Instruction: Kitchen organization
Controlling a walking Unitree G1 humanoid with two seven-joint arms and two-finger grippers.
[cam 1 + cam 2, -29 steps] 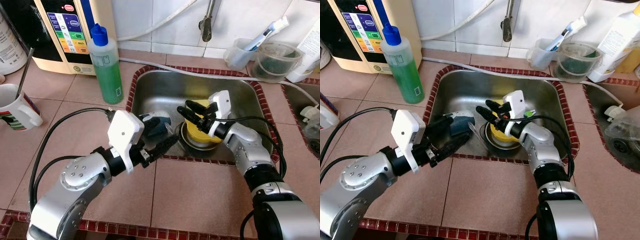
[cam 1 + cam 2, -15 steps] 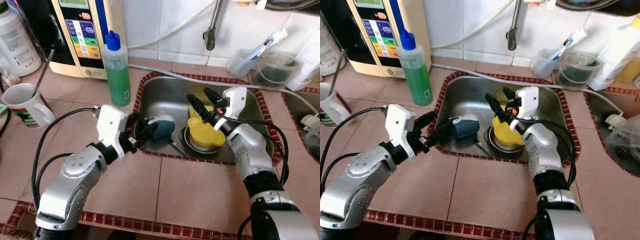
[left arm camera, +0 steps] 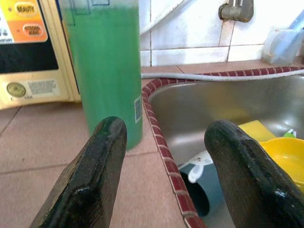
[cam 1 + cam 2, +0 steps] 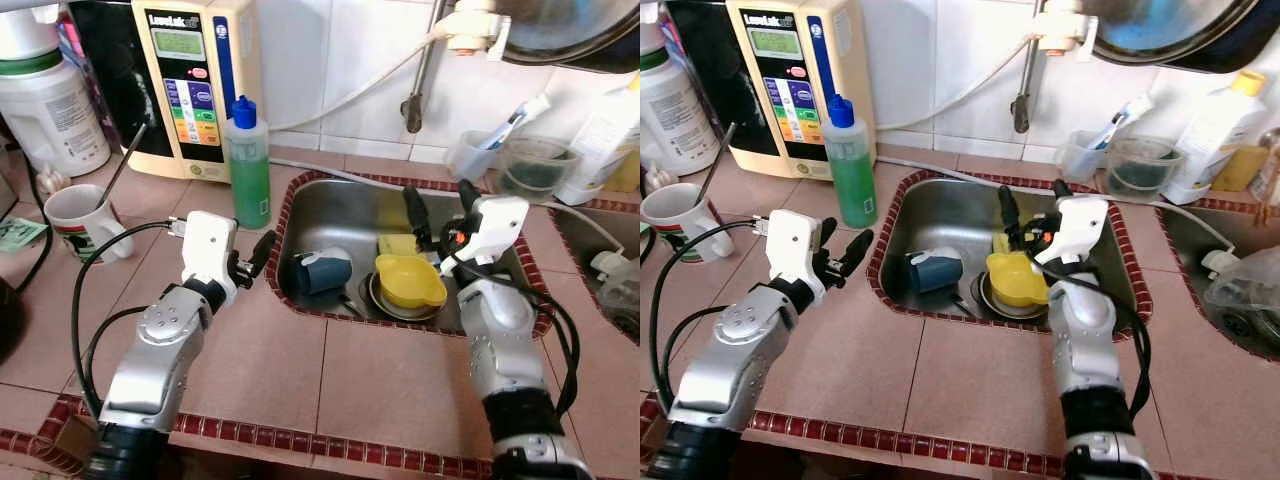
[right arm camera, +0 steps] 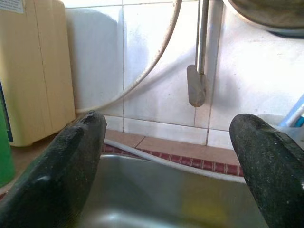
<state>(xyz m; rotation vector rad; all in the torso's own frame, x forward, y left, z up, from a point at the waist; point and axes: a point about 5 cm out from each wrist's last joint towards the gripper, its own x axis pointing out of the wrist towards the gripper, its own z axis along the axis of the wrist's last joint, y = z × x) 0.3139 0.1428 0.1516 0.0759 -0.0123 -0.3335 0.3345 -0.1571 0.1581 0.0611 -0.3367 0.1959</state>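
Observation:
A blue cup [image 4: 322,270] lies on its side in the steel sink [image 4: 340,205]. Beside it a yellow bowl [image 4: 410,282] rests on a round metal dish, with a yellow sponge [image 4: 397,245] behind. My left gripper [image 4: 252,258] is open over the counter at the sink's left rim, holding nothing; in the left wrist view its fingers [image 3: 95,166] frame the green soap bottle [image 3: 107,61] and the blue cup [image 3: 199,187]. My right gripper [image 4: 438,205] is open and raised above the yellow bowl, pointing at the back wall and tap [image 5: 197,80].
A green soap bottle [image 4: 249,165] stands left of the sink in front of a cream water purifier [image 4: 190,85]. A mug [image 4: 85,222] with a spoon is at far left. Plastic cups [image 4: 520,160] and a white bottle stand behind the sink. A second basin lies at right.
The camera has risen and pulled back. My left gripper has drawn back from the blue cup to the counter. My right gripper has lifted off the yellow bowl.

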